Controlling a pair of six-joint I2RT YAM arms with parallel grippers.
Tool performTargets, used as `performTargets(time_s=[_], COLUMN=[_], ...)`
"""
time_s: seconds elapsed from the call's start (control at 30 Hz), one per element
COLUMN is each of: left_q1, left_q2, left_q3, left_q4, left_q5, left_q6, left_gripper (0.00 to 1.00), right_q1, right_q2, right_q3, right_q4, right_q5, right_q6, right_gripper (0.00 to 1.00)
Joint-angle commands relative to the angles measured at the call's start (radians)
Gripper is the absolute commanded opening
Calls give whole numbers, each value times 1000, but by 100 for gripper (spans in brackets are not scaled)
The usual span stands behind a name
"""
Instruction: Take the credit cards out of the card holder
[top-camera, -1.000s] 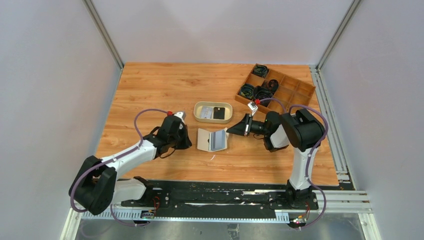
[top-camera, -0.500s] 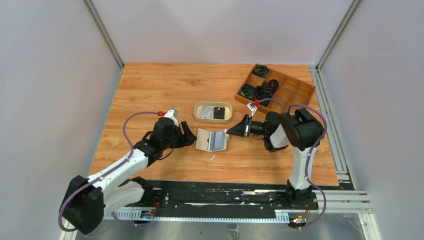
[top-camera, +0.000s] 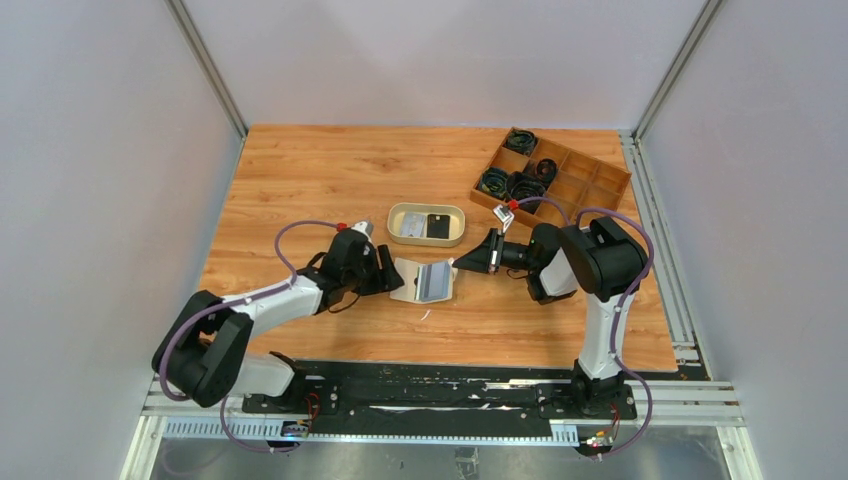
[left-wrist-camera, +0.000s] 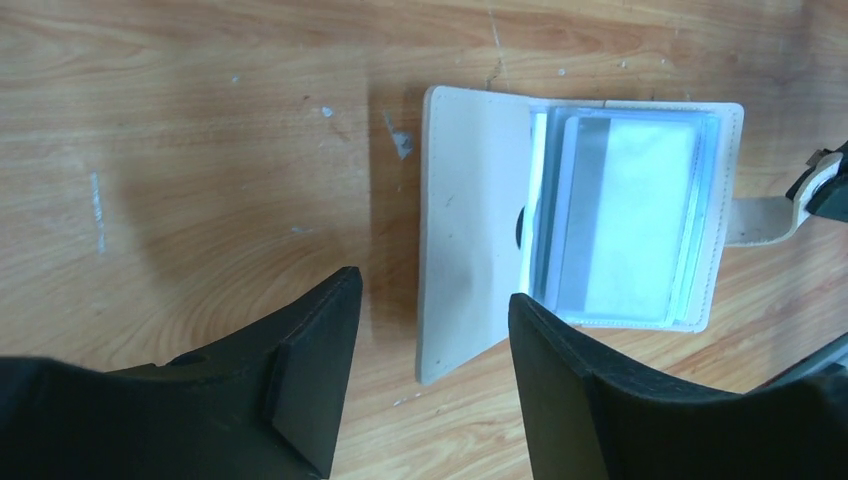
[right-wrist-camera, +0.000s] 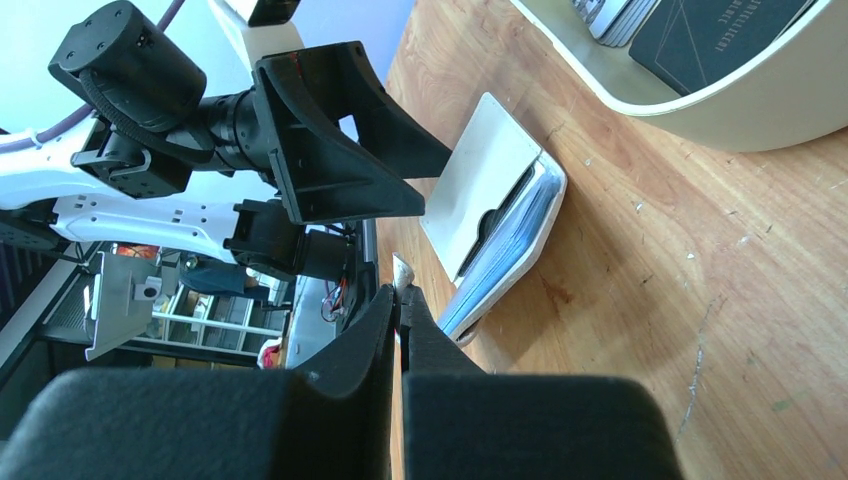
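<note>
Wood tabletop (top-camera: 300, 180). Brown compartment tray (top-camera: 585, 190) sits at the far right with black cable coils (top-camera: 520, 140) in several cells. Beige oval dish (top-camera: 426, 206) sits mid-table, holding a black card (top-camera: 437, 225) and a pale one (top-camera: 410, 228). Card holder (left-wrist-camera: 470, 220) is held open above the table, just in front of the dish, between the two arms, with its bare leaf toward the left arm. Pale blue credit cards (left-wrist-camera: 625, 220) are still stacked in the clear sleeves of the other leaf. Left tool (left-wrist-camera: 430, 300) is open, its fingers straddling the bare leaf's near corner; can't tell if it's in contact. Right tool (right-wrist-camera: 400, 295) is closed, pinching the holder's strap tab (left-wrist-camera: 765, 220), which sticks out past the card-side edge.
</note>
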Motion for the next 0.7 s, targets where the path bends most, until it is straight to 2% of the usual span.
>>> performTargets(time_s=[0.0,0.33,0.53,0.67], left_q1=[3,17,31,37], left_q2=[56,110,104,96], left_q3=[40,11,-3,-15], left_q4=[110,236,240,240], left_q5=[63,175,189,191], left_q6=[-4,-62,-64,-55], left_gripper=[61,45,32,31], right_q1=[-8,-6,-7,-7], right_q2=[-10,1,2,5], right_q3=[-6,-2,-2,-2], right_q4=[61,65,68,68], right_q5=[-25,-26,-28,-29], right_q6=[-4,0,2,4], right_gripper=[0,0,0,0])
